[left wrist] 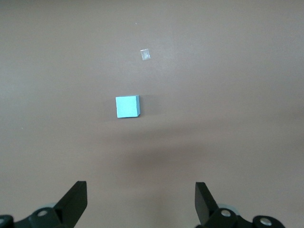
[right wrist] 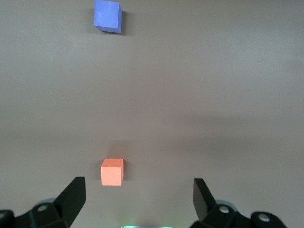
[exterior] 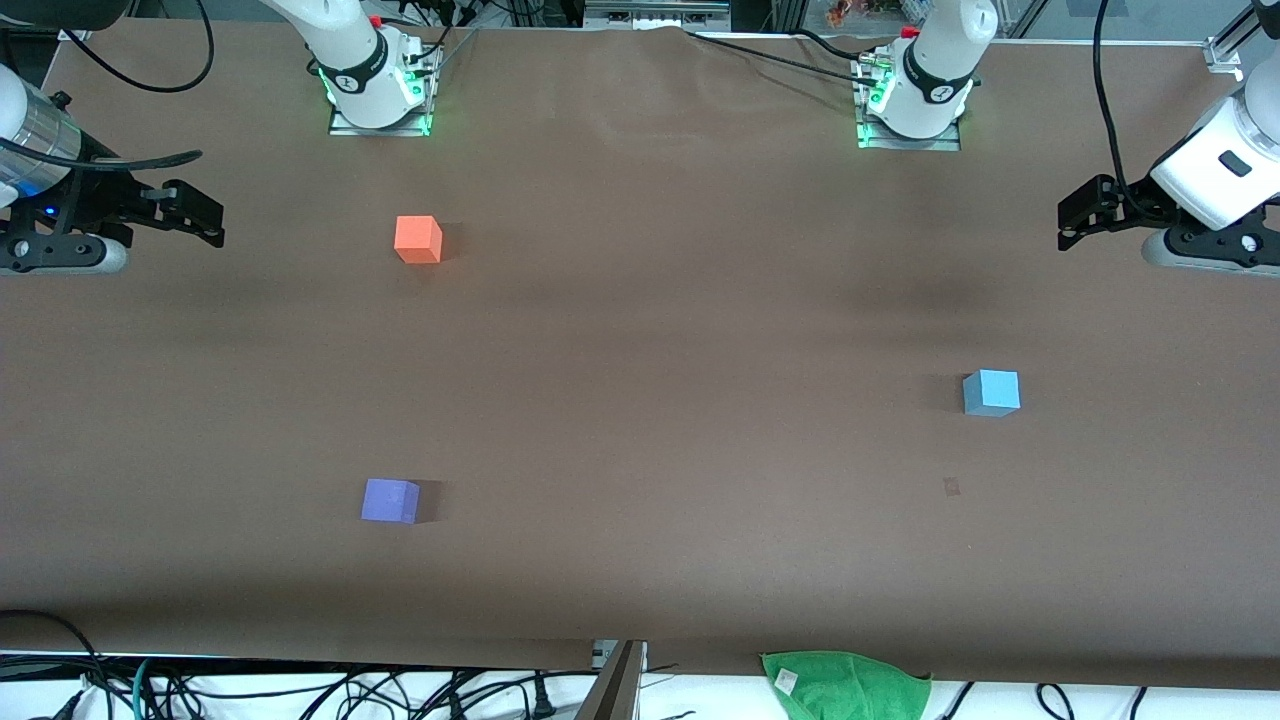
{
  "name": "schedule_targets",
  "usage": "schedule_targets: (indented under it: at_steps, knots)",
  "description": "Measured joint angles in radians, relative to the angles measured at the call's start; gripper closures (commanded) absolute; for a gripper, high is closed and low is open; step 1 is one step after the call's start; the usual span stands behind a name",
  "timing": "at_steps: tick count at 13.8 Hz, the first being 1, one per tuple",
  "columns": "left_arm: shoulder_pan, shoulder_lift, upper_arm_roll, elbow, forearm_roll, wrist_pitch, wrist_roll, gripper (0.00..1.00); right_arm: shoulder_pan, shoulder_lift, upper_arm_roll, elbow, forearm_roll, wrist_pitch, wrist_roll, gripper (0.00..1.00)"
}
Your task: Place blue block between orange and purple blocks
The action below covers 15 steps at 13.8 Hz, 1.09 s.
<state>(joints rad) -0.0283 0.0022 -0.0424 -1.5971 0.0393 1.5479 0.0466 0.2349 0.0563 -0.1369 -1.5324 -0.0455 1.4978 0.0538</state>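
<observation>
Brown desk [exterior: 640, 330]. Left claw [left wrist: 141, 202] released, raised over its desk end; right claw [right wrist: 138, 199] likewise. Blue block [exterior: 991, 392] toward left arm's end. Orange block [exterior: 418, 240], purple block [exterior: 390, 501] well apart, purple nearer camera. Tiny scrap [left wrist: 146, 54], maybe tape, near blue.

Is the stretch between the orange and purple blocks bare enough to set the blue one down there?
Yes. Bare table runs from the orange block to the purple block. The blue block sits alone toward the left arm's end. Both the left gripper and right gripper hang open at the table's ends.
</observation>
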Motion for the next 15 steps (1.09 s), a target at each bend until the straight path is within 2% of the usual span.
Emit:
schedule_targets:
  at_steps: [15]
  knots:
    - [0.03,-0.008,-0.026,0.0,-0.001,-0.033,-0.051,0.0,0.0,0.0,0.0,0.0,0.0,0.0,0.0,0.0]
